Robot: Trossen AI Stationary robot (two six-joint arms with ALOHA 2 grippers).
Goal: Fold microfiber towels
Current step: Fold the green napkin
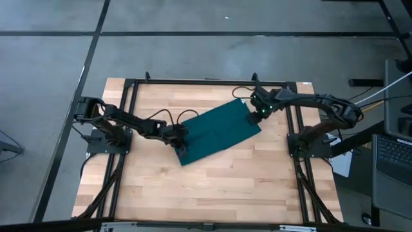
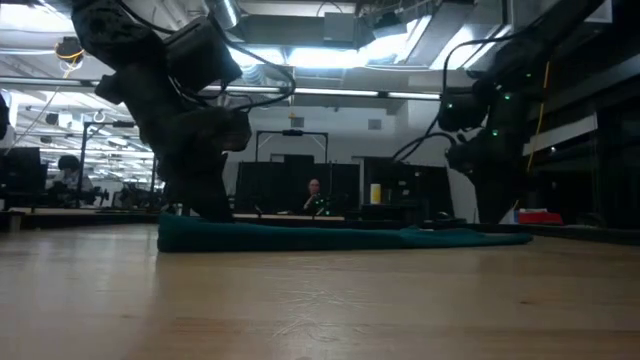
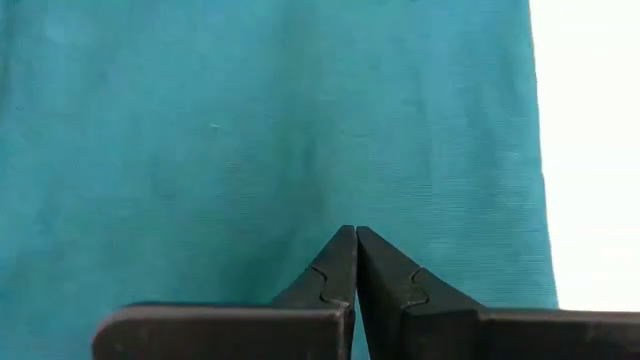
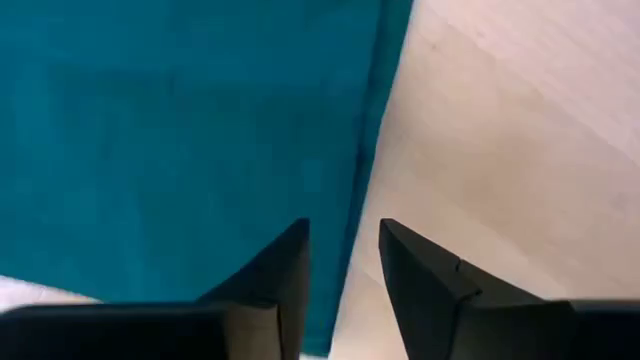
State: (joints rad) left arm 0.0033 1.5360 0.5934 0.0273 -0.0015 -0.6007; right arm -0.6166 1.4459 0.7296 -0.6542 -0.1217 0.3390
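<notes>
the flat dark teal-green microfiber towel (image 1: 219, 132) is judged soft, light and limp; its edges are best pinched. left gripper (image 3: 355, 232) is pressed closed on the cloth, nothing visibly caught. right gripper (image 4: 342, 236) is parted astride the towel's edge, nothing held.

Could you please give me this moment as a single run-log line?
towel flat on table | left pincer shut, over towel's left end | right pincer open, straddling towel's right edge
</notes>
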